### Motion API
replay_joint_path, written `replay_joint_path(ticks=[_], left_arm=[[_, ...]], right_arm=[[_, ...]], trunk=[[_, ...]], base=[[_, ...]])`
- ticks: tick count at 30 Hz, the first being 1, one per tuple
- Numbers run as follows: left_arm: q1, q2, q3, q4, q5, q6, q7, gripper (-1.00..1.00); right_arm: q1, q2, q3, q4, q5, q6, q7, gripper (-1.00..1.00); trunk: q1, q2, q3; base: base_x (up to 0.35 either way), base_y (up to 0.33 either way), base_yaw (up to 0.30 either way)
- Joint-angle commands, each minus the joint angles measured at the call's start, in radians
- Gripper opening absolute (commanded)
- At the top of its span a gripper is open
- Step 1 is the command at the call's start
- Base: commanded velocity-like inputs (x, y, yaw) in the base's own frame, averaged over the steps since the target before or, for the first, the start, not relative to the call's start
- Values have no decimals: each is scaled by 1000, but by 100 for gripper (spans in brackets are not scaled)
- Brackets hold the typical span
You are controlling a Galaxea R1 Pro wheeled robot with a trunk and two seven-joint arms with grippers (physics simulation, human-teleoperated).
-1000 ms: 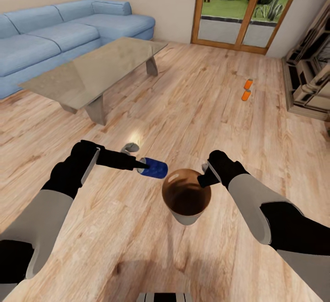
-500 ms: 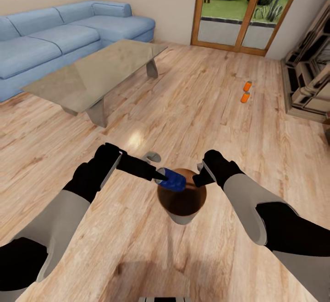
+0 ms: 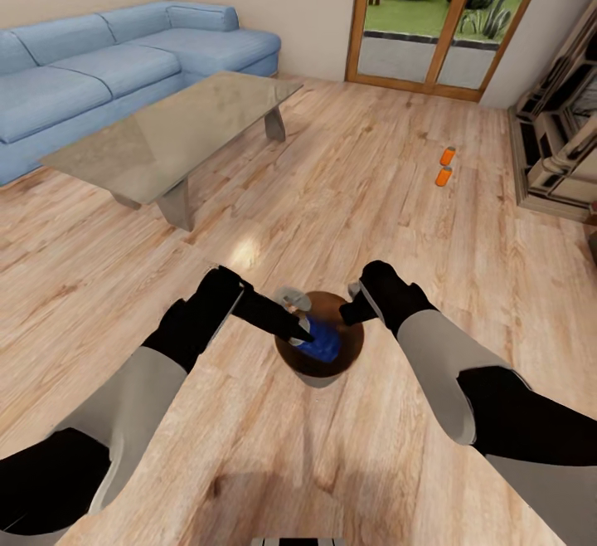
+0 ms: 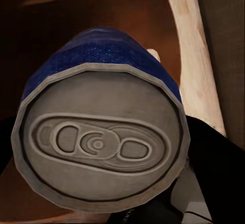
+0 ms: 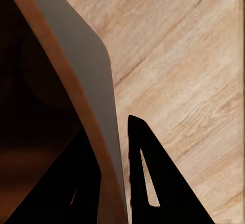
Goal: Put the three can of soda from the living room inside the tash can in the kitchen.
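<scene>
So the left hand (image 3: 303, 332) is clamped on the blue soda can (image 3: 321, 342), holding it tipped over the mouth of the trash can (image 3: 290, 361), with part of the can already below the rim. In the left wrist view the grey can top (image 4: 99, 138) faces the camera with the coppery inside of the bin behind it, so my guess is it's lined up to drop.

The right hand (image 3: 354, 314) is pinching the bin's wall at the rim. In the right wrist view one finger (image 5: 153, 183) sits outside the grey wall and the other inside, so the bin (image 5: 97, 96) is held up off the wood floor (image 3: 356, 189), probably so the can can be dropped in without anything tipping.

The two orange soda cans (image 3: 445, 166) are still on the floor, well apart from the arms, near the fireplace (image 3: 564, 123) over by the glazed doors (image 3: 431, 23).

There's loads of open floor between here and those two. The glass coffee table (image 3: 166, 131) and blue sofa (image 3: 99, 73) sit off to the robot's left, out of that path. The fireplace edge beside the cans is the only tight bit, I'd say.
</scene>
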Motion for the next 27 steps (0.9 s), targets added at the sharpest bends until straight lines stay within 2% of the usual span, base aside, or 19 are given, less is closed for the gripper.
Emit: replay_joint_path(ticks=[1,3,6,18,27], left_arm=[[1,-12,0,6,-19,0,7,-100],[3,-27,0,16,-40,0,22,-100],[4,-43,0,40,-56,0,92,-100],[5,-75,-2,90,-58,0,277,-100],[5,-81,-5,105,-58,0,323,-100]], right_arm=[[0,4,-2,-2,-25,3,4,-100],[-1,12,-2,-3,-25,3,4,-100],[-2,26,-1,-4,-25,3,4,-100],[-2,37,-1,-4,-25,3,4,-100],[-2,37,-1,-4,-25,3,4,-100]], trunk=[[0,0,0],[0,0,0],[0,0,0],[0,0,0],[0,0,0]], base=[[0,0,0],[0,0,0],[0,0,0],[0,0,0],[0,0,0]])
